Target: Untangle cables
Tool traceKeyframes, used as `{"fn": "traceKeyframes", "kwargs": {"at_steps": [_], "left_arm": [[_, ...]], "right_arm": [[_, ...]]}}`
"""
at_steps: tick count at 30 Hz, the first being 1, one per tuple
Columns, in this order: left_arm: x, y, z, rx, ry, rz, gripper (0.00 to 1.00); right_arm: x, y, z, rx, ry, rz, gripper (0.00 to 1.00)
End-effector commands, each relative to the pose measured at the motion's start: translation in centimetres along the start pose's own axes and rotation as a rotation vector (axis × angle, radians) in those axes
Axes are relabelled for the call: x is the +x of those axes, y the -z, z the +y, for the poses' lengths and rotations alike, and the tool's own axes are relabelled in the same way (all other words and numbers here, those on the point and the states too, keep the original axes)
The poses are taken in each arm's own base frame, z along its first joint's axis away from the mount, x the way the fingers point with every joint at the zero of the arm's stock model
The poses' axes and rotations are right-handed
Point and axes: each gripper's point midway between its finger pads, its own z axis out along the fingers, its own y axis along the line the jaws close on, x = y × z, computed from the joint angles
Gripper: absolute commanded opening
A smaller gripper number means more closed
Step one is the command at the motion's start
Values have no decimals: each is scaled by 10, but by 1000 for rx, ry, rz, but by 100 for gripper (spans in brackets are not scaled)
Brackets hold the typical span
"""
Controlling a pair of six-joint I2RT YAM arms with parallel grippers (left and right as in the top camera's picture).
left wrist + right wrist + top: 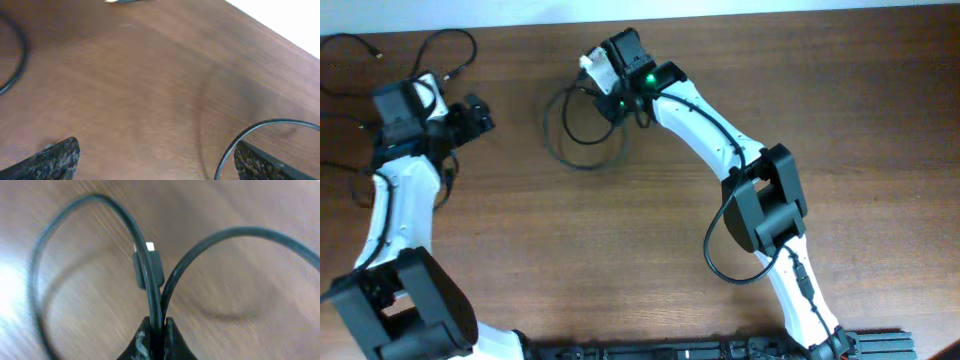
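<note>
Thin black cable hangs in loops above the wooden table at the upper middle. My right gripper (617, 105) is shut on two strands of it (156, 297); a small plug end (149, 266) with a white tip shows just beyond the fingers. My left gripper (480, 112) is open and empty over bare wood at the upper left. In the left wrist view a cable loop (250, 131) curves by the right finger, and another strand (15, 65) sits at the left edge.
More thin black cords (440, 50) lie at the table's far left around the left arm. The table's far edge (280, 30) meets a white surface. The right arm's thick black wire (720, 250) loops near its middle.
</note>
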Motion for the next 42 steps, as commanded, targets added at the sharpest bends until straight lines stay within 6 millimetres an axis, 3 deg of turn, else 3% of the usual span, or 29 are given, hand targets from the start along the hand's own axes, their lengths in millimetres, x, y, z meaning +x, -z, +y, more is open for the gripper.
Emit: {"fn": "traceKeyframes", "kwargs": {"at_steps": [1,2,4,6,8,9,12,14,16,17,18,19,20,21,23,25,27,28,29,30,31,33,34,37,42], "left_arm": [[-8,17,30,-26,140,-11,99],[-6,20,43,-47,176,-3,99],[-3,23,55,-67,202,9,99],[-2,23,55,-67,203,12,99],[-2,22,50,-39,203,17,99],[-1,22,45,-12,203,22,99],[0,23,29,81,203,39,99],[2,25,9,190,182,58,99],[4,23,-22,273,88,66,99],[5,21,-40,301,49,62,99],[4,18,-68,344,23,48,99],[1,18,-83,369,13,35,99],[7,19,-114,434,7,49,99],[-3,20,-132,466,-39,-11,99],[-16,25,-143,495,-12,-49,99],[-54,52,-150,448,20,-70,99],[-88,70,-128,174,50,-90,99],[-90,70,-130,111,32,-41,99],[-80,58,-134,91,22,35,99],[-54,12,-131,66,25,160,99],[-36,-11,-133,98,38,234,99],[-13,-39,-135,141,70,326,99],[-1,-56,-129,116,104,365,99],[17,-84,-101,-43,176,387,99],[67,-128,-84,-163,243,490,99]], "right_arm": [[-58,23,58,-144,224,-188,4],[-66,23,75,-170,319,-224,4],[-100,33,117,-252,433,-389,4],[-101,31,143,-355,431,-426,4],[-87,24,153,-382,422,-375,91],[-85,23,154,-384,418,-367,99],[-88,25,137,-372,337,-365,99],[-96,35,104,-345,205,-370,98],[-106,56,36,-296,-57,-389,99],[-99,65,-9,-262,-203,-390,99],[-79,76,-66,-236,-479,-360,99],[-67,80,-87,-230,-616,-338,99],[-24,93,-129,-231,-850,-244,99],[3,99,-148,-201,-927,-191,99],[43,112,-176,-158,-1020,-124,99],[62,122,-193,-129,-1055,-106,99],[66,120,-196,-93,-1057,-99,99],[66,119,-195,-81,-1057,-89,99],[66,116,-189,-88,-1056,-74,99],[73,115,-185,-57,-1069,-36,99],[88,120,-188,23,-1092,16,98],[105,146,-195,190,-1103,76,99],[101,171,-197,267,-1090,67,99],[85,203,-190,278,-1048,26,99],[89,208,-183,275,-1058,54,99]]}}
